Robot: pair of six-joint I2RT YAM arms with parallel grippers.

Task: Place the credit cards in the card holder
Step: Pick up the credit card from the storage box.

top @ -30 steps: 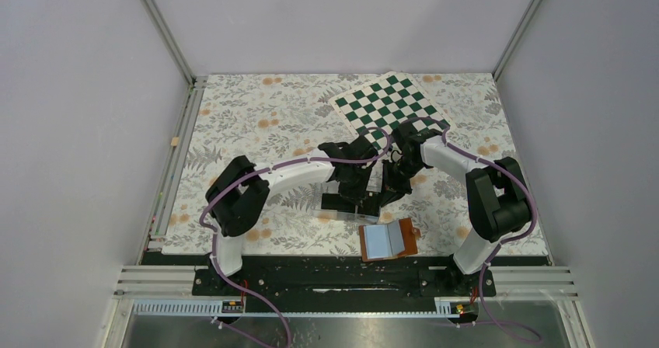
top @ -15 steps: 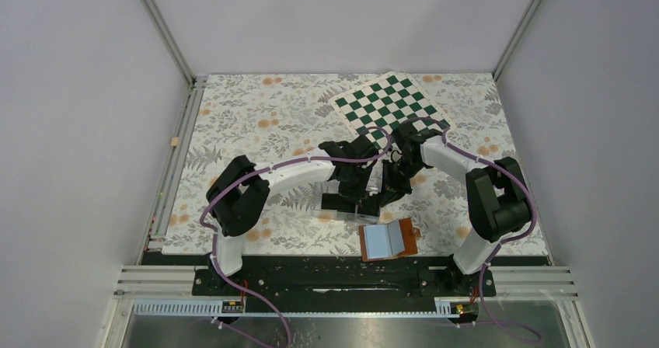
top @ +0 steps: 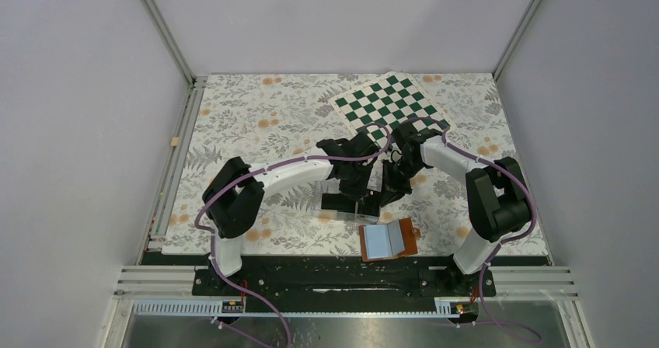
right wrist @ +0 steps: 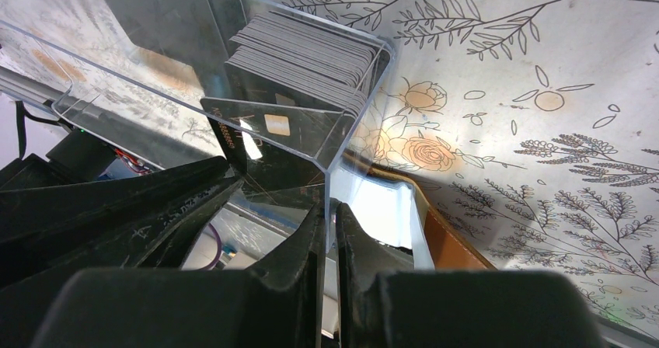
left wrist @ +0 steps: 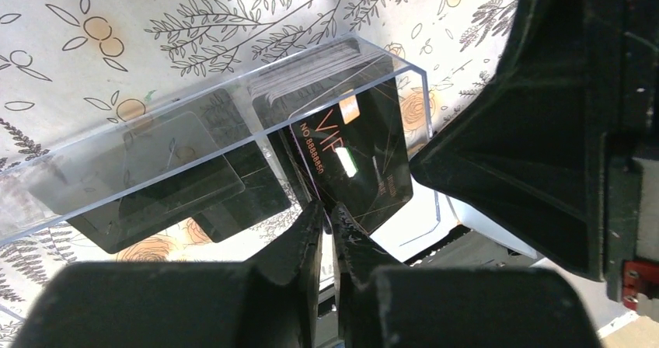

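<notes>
A clear plastic box lies mid-table and holds stacks of black credit cards. My left gripper is shut on the lower corner of one black credit card printed "VIP", which leans tilted at the box's open end. More dark cards lie flat in the box's other section. My right gripper is shut on the edge of the clear box's wall. The card holder lies open just in front of the box, with brown leather and pale sleeves.
A green and white checkered board lies at the back of the flowered cloth. The right arm's black gripper body stands close beside the left one. Metal rails run along the near edge.
The left arm's elbow has shifted slightly to the left. The box, the card holder and the right arm have not moved.
</notes>
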